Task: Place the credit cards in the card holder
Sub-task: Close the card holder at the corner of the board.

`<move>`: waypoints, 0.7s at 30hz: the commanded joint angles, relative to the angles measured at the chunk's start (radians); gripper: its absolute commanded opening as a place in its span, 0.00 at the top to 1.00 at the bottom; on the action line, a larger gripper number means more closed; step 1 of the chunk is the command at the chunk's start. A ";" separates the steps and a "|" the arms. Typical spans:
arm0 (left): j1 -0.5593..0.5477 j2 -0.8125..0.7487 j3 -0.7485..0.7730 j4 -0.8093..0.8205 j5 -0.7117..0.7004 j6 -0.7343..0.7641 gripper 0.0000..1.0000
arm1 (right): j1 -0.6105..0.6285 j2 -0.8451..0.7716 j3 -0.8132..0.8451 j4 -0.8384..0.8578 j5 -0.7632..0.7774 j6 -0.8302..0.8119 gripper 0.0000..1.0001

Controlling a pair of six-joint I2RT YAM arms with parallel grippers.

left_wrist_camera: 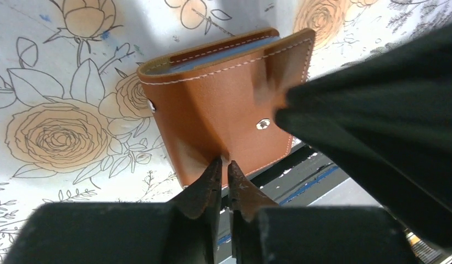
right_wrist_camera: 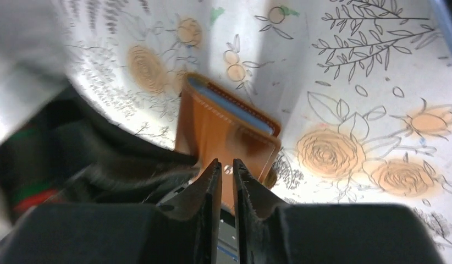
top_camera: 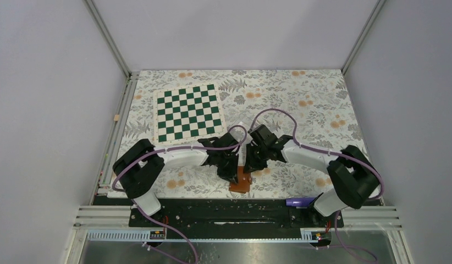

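Left gripper [left_wrist_camera: 224,163] together at card holder [left_wrist_camera: 213,104] near edge; right gripper [right_wrist_camera: 227,164] over it, closure unclear.

My bench is a table under a white floral cloth [top_camera: 301,104] with orange roses, boxed in by plain white walls [top_camera: 48,110] on aluminium rails [top_camera: 107,38]. A green-and-white chessboard mat [top_camera: 188,113] lies flat at the far left. The light is even and soft, and there's a shiny metal sheet [top_camera: 240,252] along my near edge.
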 commanded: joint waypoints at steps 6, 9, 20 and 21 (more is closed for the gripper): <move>0.026 -0.112 -0.084 0.291 0.098 -0.121 0.65 | -0.005 0.155 0.021 0.016 -0.027 -0.004 0.82; 0.032 -0.076 -0.097 0.386 0.159 -0.168 0.64 | -0.005 0.154 0.018 0.016 -0.027 -0.001 0.82; 0.029 0.003 -0.057 0.363 0.157 -0.173 0.73 | -0.007 0.170 0.024 0.006 -0.027 0.002 0.82; 0.028 0.004 -0.060 0.378 0.160 -0.181 0.76 | -0.005 0.169 0.024 0.005 -0.026 0.002 0.82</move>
